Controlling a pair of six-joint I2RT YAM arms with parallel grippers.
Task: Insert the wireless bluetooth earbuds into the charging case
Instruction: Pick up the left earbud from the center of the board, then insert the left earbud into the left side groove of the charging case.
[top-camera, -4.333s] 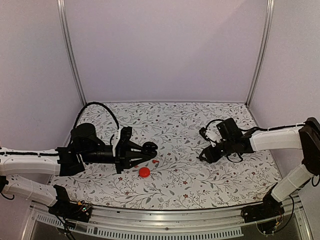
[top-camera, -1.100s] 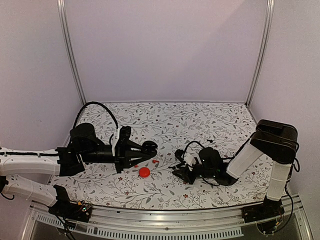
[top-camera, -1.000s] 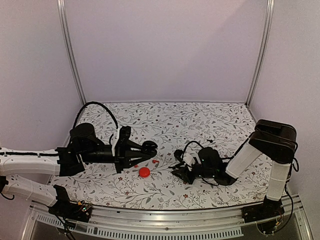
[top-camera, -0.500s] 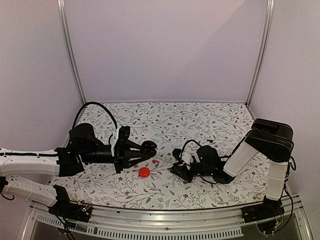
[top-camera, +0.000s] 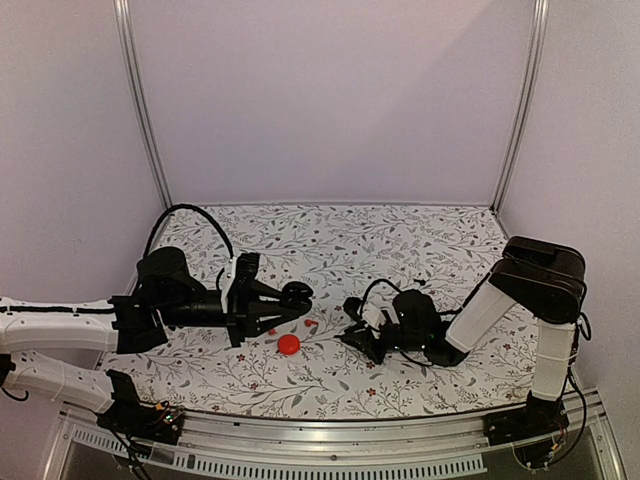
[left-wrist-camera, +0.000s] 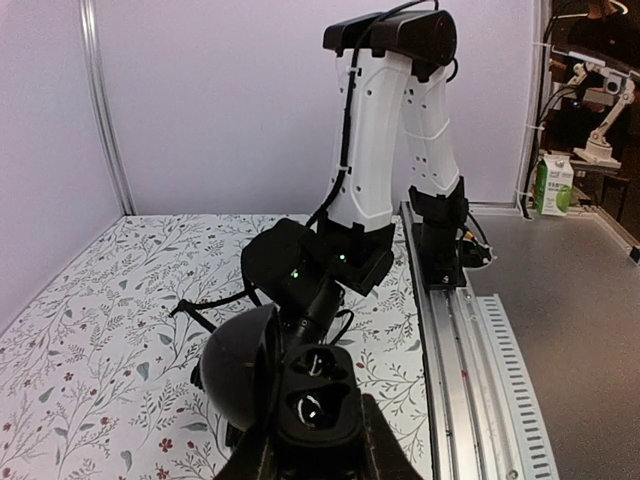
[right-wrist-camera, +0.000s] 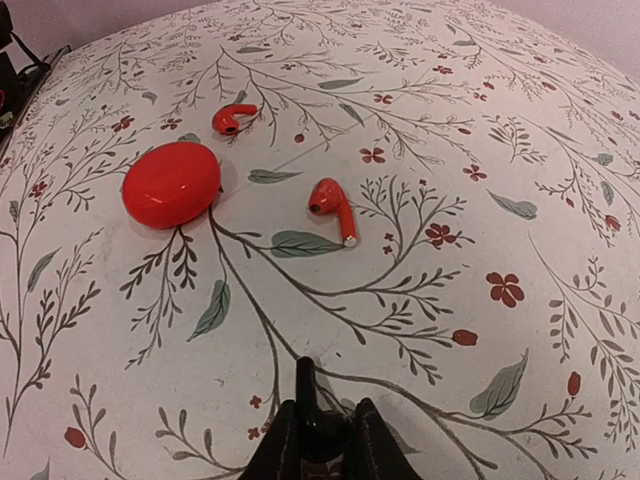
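Note:
My left gripper (left-wrist-camera: 315, 445) is shut on an open black charging case (left-wrist-camera: 315, 390), held above the table with its lid (left-wrist-camera: 240, 365) swung out to the left and two dark wells showing. In the top view this case (top-camera: 297, 295) hangs at centre left. My right gripper (right-wrist-camera: 320, 445) sits low on the table, shut on a black earbud (right-wrist-camera: 312, 415) whose stem pokes up between the fingers. Two red earbuds (right-wrist-camera: 332, 205) (right-wrist-camera: 232, 117) lie loose on the cloth ahead of it.
A closed red round case (right-wrist-camera: 172, 183) lies next to the red earbuds, seen in the top view (top-camera: 289, 344) between the two grippers. The right arm (top-camera: 500, 300) folds down at the table's right side. Floral cloth (top-camera: 400, 240) covers the table.
My right gripper's fingers have closed in on the black earbud and edged slightly left. The left gripper and its case have stayed put.

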